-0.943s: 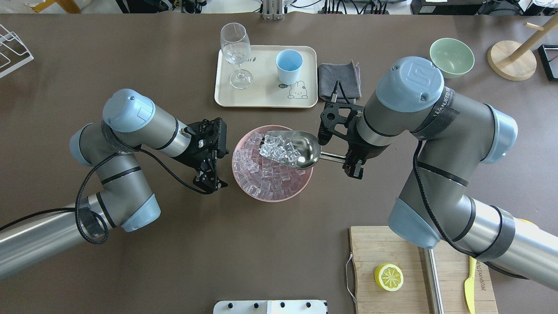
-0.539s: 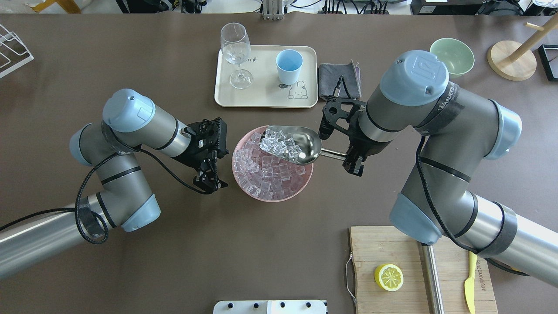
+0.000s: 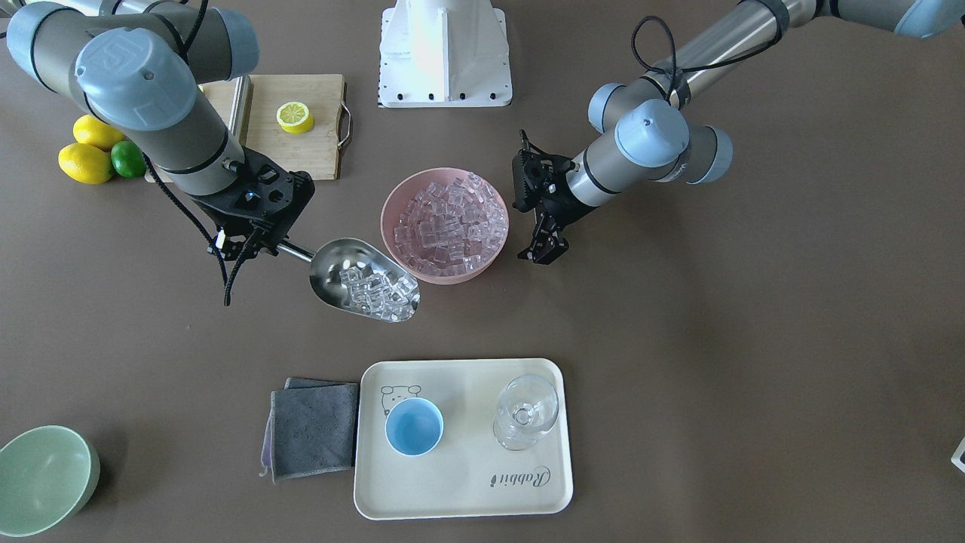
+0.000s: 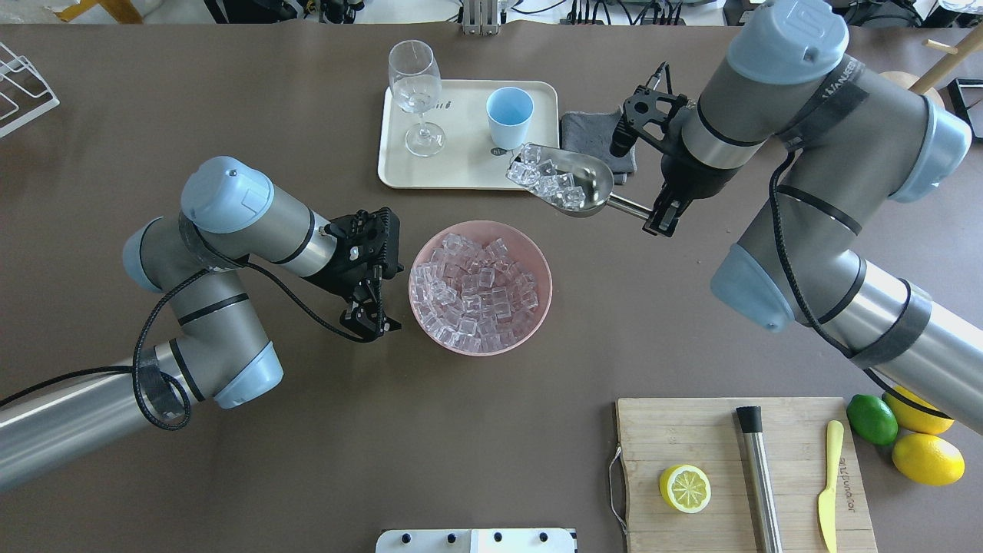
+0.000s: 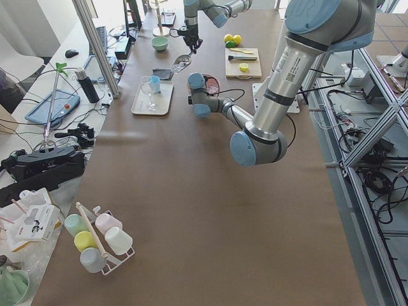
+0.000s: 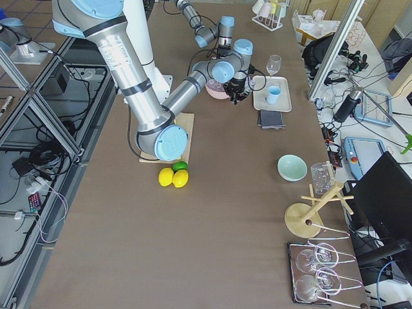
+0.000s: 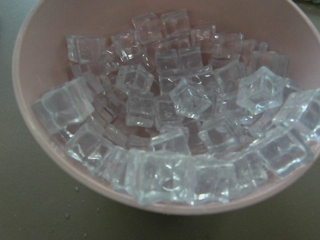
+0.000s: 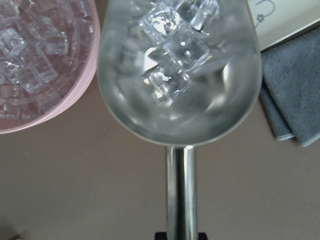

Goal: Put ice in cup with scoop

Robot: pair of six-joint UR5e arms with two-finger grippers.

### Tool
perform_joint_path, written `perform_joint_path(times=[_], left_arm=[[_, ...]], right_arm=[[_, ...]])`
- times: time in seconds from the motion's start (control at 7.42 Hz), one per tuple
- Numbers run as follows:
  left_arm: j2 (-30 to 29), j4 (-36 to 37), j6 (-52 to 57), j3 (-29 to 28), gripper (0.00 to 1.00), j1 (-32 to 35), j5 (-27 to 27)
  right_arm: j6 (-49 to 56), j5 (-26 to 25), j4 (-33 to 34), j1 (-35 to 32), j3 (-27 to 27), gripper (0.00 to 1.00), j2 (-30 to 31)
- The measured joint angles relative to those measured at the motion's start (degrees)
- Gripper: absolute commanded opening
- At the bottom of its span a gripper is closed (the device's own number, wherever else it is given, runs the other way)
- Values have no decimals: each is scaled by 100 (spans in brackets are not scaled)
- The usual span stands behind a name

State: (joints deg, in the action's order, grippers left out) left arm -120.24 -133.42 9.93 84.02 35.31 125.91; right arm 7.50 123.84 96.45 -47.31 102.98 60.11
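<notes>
My right gripper [image 4: 664, 211] is shut on the rod handle of the silver scoop [image 4: 572, 184]. The scoop holds several clear ice cubes [image 4: 541, 178] and hangs above the table between the pink bowl [image 4: 541, 265] and the tray. Its mouth points toward the light-blue cup [image 4: 509, 115], which stands empty on the tray. In the front view the scoop [image 3: 362, 283] is left of the bowl [image 3: 388, 226]. The right wrist view shows the scoop [image 8: 180, 100] with ice [image 8: 172, 55]. My left gripper [image 4: 374, 322] is open and empty beside the ice-filled bowl [image 7: 30, 125].
A stemmed glass [image 4: 415, 92] shares the cream tray [image 4: 461, 169] with the cup. A grey cloth [image 3: 313, 426] lies beside the tray. A green bowl [image 3: 45, 475] sits far off. A cutting board [image 4: 714, 430] holds a lemon half [image 4: 684, 488], a steel cylinder [image 4: 760, 476] and a knife [image 4: 828, 484].
My right arm has lifted the loaded scoop out of the pink bowl and carried it away toward the tray and cup. The left arm has not moved.
</notes>
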Motion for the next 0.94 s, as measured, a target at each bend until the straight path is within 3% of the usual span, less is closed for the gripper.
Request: perform_joint_path(times=[0.54,0.94], left_arm=[[32,-5,4,10,99,32,11],[348,-91,29,120,99,293,288]], right_arm=[[468,358,194,-818,-1257,0,-666],[537,354,228,-941,-2102,0,-1286]])
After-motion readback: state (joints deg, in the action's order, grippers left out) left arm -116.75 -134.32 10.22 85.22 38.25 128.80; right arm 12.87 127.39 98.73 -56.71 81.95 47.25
